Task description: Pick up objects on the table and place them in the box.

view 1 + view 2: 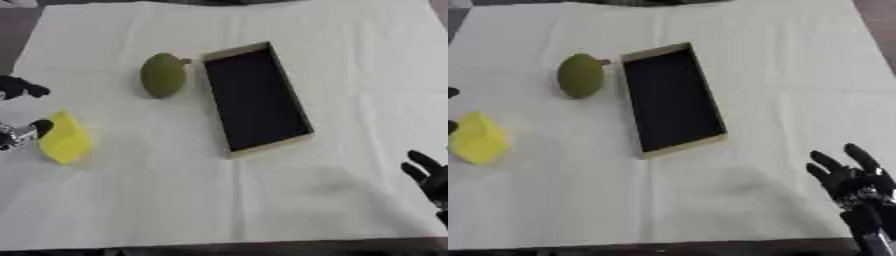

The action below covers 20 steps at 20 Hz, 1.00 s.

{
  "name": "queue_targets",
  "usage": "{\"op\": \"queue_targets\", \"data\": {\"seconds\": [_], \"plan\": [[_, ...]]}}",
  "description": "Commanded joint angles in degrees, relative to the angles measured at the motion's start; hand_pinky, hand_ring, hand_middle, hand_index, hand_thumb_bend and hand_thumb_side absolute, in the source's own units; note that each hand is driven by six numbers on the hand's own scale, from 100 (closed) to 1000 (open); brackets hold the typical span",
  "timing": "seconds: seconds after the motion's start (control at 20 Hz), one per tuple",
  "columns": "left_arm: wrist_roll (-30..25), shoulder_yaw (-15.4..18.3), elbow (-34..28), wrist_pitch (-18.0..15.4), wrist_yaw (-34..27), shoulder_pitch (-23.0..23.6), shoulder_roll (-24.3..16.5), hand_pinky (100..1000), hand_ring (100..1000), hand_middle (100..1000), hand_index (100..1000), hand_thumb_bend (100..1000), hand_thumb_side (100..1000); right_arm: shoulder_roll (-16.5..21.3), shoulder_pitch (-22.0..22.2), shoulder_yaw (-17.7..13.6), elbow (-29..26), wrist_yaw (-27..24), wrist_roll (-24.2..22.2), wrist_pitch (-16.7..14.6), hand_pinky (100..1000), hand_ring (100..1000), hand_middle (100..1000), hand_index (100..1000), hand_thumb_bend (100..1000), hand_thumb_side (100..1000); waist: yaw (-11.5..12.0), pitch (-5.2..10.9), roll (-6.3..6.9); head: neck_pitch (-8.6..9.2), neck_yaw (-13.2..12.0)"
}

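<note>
A yellow, blocky object [66, 137] lies at the left of the white cloth. My left hand [17, 134] comes in from the left edge, open. One finger tip is at the object's left side and another finger [22, 89] is spread well above it. A green, oval fruit [163, 75] with a short stem lies just left of the box [269, 146]. The box is long, tan-rimmed and dark inside, with nothing in it. My right hand [852, 182] rests open at the lower right, fingers up, far from all of these.
The white cloth [262, 200] covers the whole table, and its front edge runs along the bottom of the views. A dark floor strip shows at the upper left corner.
</note>
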<state>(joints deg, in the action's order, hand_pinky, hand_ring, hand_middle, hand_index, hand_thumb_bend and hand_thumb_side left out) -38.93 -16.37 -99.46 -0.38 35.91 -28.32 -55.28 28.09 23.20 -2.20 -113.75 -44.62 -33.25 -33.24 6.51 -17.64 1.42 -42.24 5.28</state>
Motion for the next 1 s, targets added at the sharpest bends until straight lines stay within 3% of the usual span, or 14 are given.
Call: {"op": "queue_targets", "data": {"seconds": [0.05,0.35,1.0], "plan": [[-0.50,0.03,0.18,0.04,0.41,-0.77,-1.14,979,949,862,1000,252,1000,0.35,0.11,0.03,-0.84,0.75,-18.72,-18.73,1000,1000,634,1000,100,239,-0.10,0.71,-0.02,0.68,-0.15],[-1.00,-0.25,0.38,0.24,0.56,-0.69,-0.89,984,954,867,1000,245,1000,0.11,0.18,0.38,-0.84,1.63,-18.72,-18.73,1000,1000,631,1000,100,286,-0.11,0.64,0.01,0.69,-0.31],[-0.03,-1.12,1.82,1.41,4.30,-0.24,0.34,984,963,884,1000,324,1000,-0.41,0.22,1.03,-0.84,3.16,-18.72,-18.73,1000,1000,627,1000,100,322,-0.62,0.49,-0.05,0.89,-0.82]]}}
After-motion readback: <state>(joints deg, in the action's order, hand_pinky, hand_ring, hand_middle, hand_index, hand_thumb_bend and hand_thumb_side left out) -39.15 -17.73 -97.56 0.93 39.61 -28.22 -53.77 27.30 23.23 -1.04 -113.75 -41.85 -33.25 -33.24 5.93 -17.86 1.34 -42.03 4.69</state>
